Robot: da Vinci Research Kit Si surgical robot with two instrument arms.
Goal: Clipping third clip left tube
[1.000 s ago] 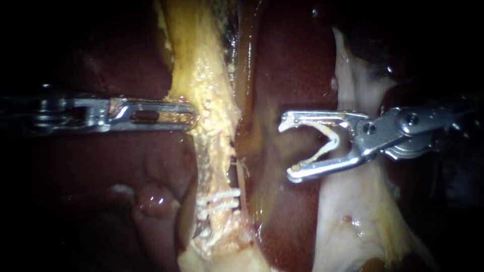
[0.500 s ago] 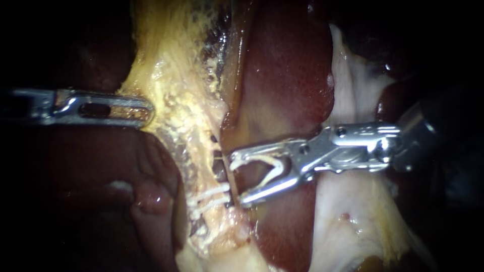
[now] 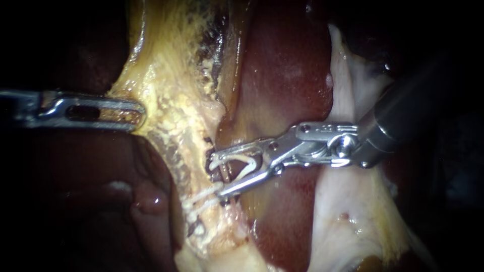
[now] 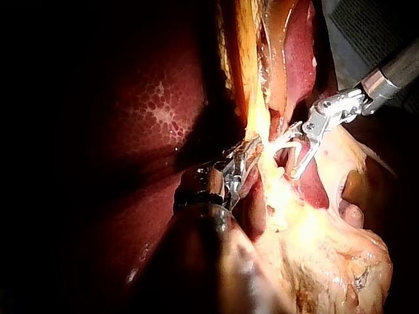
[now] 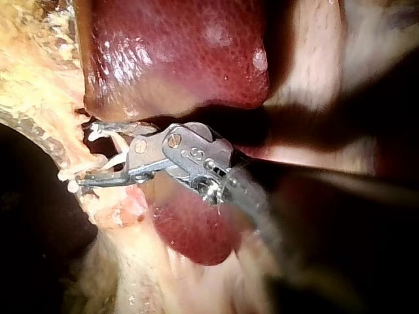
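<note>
- Dark red liver fills the background from the upper centre of the endoscope view down to the lower centre, wet and glossy
- Left tube runs from the upper left down to the lower centre, wrapped in a yellow, crumbly fatty sheath
- It looks soft, thin and slick, a light thing that would likely flatten or tear under a hard or skewed squeeze
- Two clips already cross it just below the centre, lying close together
- I judge the place to take hold is the bare stretch just above those two, square across the whole width, so that nothing slips out at the tips
- White clip sits spread in a V inside the hand of the right instrument, which stands wide and holds it between both halves
- The tips reach the tube's right edge just above the two clips; whether the tube lies fully inside the V I cannot tell
- In the right wrist view the white clip shows ahead of the hinge, touching the yellow tissue
- Left instrument, at middle left, has its hand closed on the sheath's edge, and the sheath is drawn out towards it
- Pale tissue lies at the lower right, behind the right instrument's shaft
</note>
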